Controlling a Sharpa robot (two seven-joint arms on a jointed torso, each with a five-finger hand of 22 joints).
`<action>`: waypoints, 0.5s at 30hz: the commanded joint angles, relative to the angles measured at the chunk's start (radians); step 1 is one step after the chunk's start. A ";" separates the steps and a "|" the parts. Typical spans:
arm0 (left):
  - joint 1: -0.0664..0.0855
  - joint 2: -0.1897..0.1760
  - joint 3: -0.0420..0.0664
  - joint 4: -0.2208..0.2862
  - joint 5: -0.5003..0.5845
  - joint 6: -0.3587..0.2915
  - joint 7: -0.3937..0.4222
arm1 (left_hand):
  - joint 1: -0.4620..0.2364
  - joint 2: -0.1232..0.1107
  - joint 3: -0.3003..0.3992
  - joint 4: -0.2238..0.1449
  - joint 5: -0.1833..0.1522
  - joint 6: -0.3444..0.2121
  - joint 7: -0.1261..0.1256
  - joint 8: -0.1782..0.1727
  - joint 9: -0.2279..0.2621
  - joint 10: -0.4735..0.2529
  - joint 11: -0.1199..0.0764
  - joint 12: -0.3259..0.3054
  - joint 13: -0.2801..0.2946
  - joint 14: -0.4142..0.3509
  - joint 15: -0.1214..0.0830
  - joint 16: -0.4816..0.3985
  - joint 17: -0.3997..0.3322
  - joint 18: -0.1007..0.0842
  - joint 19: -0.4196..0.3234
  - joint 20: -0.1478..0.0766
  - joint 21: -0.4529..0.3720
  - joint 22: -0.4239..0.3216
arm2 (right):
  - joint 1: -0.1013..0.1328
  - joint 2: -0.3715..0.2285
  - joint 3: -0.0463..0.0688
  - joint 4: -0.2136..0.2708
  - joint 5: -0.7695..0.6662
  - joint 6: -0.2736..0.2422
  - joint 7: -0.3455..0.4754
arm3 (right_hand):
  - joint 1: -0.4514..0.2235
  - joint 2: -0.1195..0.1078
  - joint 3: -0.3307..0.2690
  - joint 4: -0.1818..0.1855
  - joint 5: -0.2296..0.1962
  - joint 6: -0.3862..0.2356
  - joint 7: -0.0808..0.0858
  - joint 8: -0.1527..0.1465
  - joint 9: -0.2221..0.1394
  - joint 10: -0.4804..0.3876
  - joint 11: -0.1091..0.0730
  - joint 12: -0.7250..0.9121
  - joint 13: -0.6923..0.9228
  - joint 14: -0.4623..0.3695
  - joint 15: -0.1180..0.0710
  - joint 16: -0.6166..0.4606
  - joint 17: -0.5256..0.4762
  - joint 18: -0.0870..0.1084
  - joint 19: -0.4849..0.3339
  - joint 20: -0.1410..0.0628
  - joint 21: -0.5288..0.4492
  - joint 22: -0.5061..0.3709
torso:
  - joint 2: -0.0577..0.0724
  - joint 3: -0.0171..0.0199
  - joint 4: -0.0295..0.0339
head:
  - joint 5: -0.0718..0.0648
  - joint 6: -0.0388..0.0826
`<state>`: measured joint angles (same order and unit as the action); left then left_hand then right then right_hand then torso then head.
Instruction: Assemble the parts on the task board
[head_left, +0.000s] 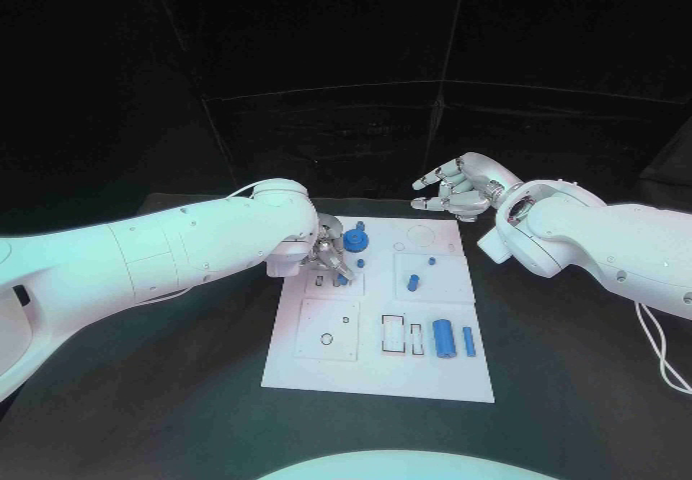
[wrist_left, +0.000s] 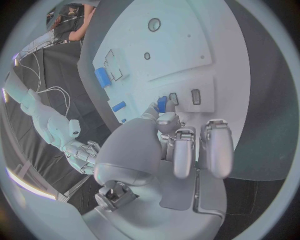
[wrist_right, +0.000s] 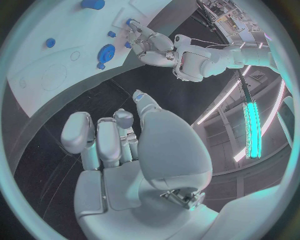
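Observation:
The white task board lies in the middle of the black table. My left hand reaches over its far-left part and pinches a small blue part at its fingertips, low over the board. In the left wrist view that blue part sits between thumb and finger beside two small slots. My right hand hovers beyond the board's far edge, fingers apart, holding nothing. A round blue disc stands near the far-left corner. A short blue piece sits mid-board.
A thick blue cylinder and a thin blue bar lie at the board's near right, next to empty rectangular outlines. White cables trail along the right arm. Black table surrounds the board.

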<state>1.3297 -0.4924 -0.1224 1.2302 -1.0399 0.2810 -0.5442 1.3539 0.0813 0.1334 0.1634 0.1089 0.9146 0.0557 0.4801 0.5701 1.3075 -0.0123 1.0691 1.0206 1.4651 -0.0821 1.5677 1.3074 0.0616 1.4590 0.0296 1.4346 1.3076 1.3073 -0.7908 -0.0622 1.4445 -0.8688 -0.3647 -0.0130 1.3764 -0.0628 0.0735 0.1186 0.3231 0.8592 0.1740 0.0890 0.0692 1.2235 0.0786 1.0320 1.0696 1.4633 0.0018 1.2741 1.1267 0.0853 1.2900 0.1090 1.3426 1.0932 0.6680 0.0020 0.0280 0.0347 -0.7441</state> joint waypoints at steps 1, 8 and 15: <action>-0.001 -0.009 0.000 0.008 0.016 -0.054 0.023 | -0.053 -0.032 0.252 -0.164 0.000 -0.003 0.001 0.011 0.014 0.003 0.000 -0.003 -0.002 0.106 0.005 0.003 0.263 -0.006 -0.001 0.004 -0.006 0.004 | 0.002 0.001 0.001 -0.001 0.002 0.005 0.002 | 0.002 0.001 -0.008 0.000 0.004 -0.001 -0.004 0.004 0.001 -0.005 -0.001 -0.005 -0.001 0.012 -0.004 -0.005 -0.001 0.015 -0.006 -0.002 -0.007 -0.001 | 0.001 -0.0001 0.0001 | 0.000 -0.001; -0.003 -0.040 0.000 0.038 0.025 -0.132 0.040 | -0.163 -0.105 0.469 -0.192 -0.007 -0.011 0.005 0.044 0.055 0.011 -0.003 -0.002 -0.005 0.106 0.006 0.003 0.263 -0.005 -0.001 0.005 -0.009 0.005 | 0.002 0.001 0.001 -0.007 0.002 0.007 0.003 | 0.002 0.001 -0.008 0.000 0.004 -0.001 -0.004 0.004 0.001 -0.005 -0.001 -0.005 -0.001 0.012 -0.004 -0.005 -0.001 0.015 -0.006 -0.002 -0.007 -0.001 | 0.000 0.0001 0.0015 | 0.002 -0.001; -0.011 -0.079 -0.002 0.082 0.026 -0.185 0.046 | -0.178 -0.116 0.502 -0.201 -0.008 -0.014 0.005 0.052 0.065 0.011 -0.004 -0.006 -0.010 0.106 0.006 0.003 0.263 -0.005 -0.001 0.005 -0.011 0.004 | 0.002 0.003 0.001 -0.013 0.002 0.013 0.003 | -0.009 0.002 -0.016 0.010 0.007 -0.003 -0.003 0.006 0.001 -0.007 0.000 -0.005 -0.004 0.013 -0.003 -0.008 -0.002 0.015 -0.006 -0.002 -0.010 -0.005 | 0.000 -0.0006 0.0026 | 0.006 -0.002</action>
<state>1.3193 -0.5683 -0.1240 1.3055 -1.0233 0.1558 -0.5170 1.1811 -0.0343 0.4778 0.1132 0.1044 0.9094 0.0609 0.5273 0.6343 1.3152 -0.0162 1.0687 1.0117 1.4651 -0.0820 1.5677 1.3074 0.0616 1.4590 0.0297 1.4292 1.3075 1.3072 -0.7892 -0.0622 1.4318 -0.8687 -0.3610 -0.0134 1.3764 -0.0628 0.0624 0.1297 0.3279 0.8592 0.1740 0.0890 0.0692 1.2235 0.0786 1.0320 1.0663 1.4633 0.0018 1.2683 1.1257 0.0853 1.2901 0.1090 1.3388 1.0902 0.6681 0.0018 0.0299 0.0395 -0.7450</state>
